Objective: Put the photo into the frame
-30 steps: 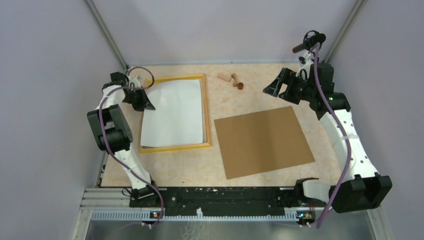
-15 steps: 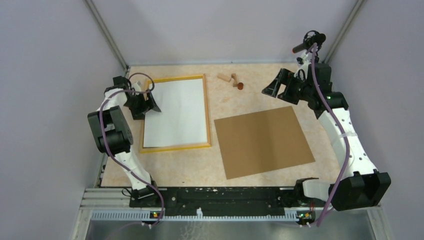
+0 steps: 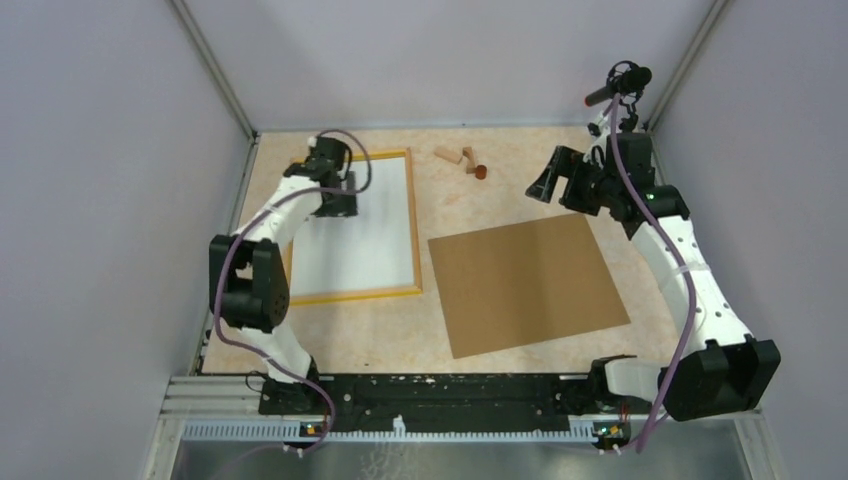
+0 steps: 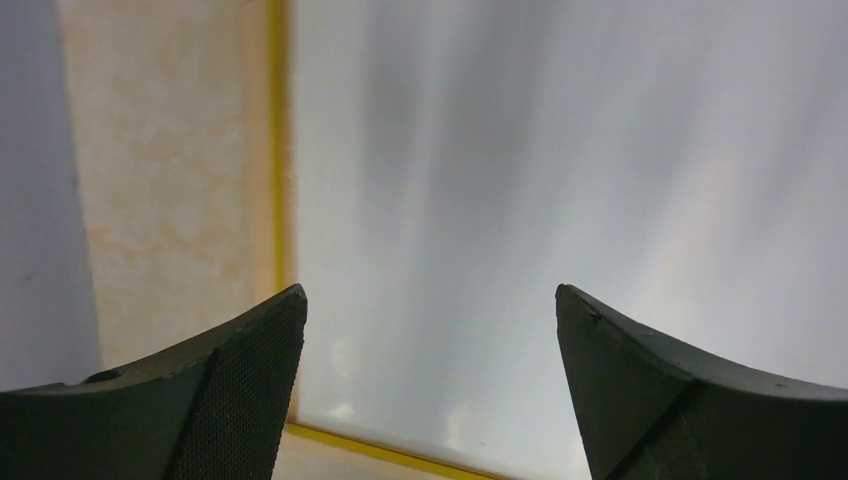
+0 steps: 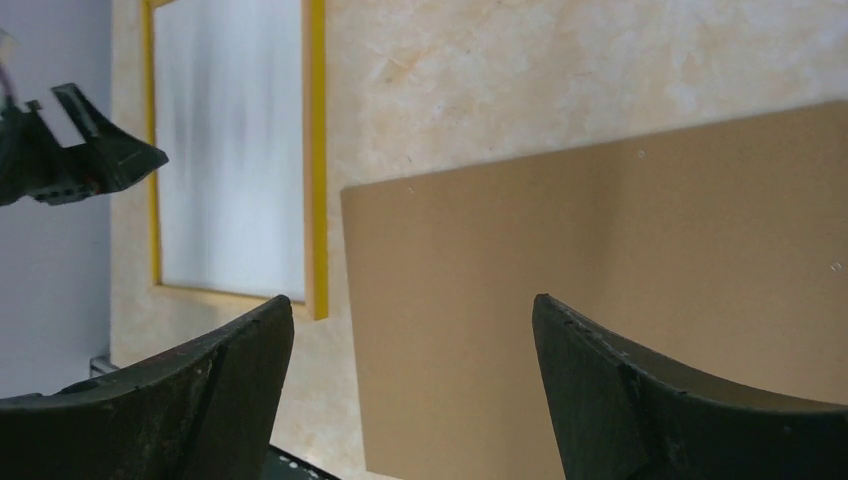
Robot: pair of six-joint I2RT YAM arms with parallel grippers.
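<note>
The photo (image 3: 365, 240) lies flat inside the thin yellow frame (image 3: 412, 220) at the table's left, showing only a plain white face. My left gripper (image 3: 340, 200) hovers over the photo's far-left part, open with nothing between its fingers. The left wrist view looks down past that gripper (image 4: 430, 290) at the pale photo (image 4: 560, 150), bordered by the frame (image 4: 278, 150) on the left and below. My right gripper (image 3: 538, 186) stands open and empty in the air at the back right. Beneath this gripper (image 5: 413, 298) the right wrist view shows the brown board, with the frame (image 5: 314, 150) and the photo (image 5: 235, 150) off to the upper left.
A plain brown backing board (image 3: 525, 283) lies flat right of the frame, also below the right gripper as the board (image 5: 620, 280). A few small wooden pieces (image 3: 462, 160) sit near the back edge. Grey walls close in on both sides.
My left gripper opened and let go of the photo, which dropped from tilted to flat inside the frame. The left arm then swung right, over the frame's far-left part. The right arm barely moved.
</note>
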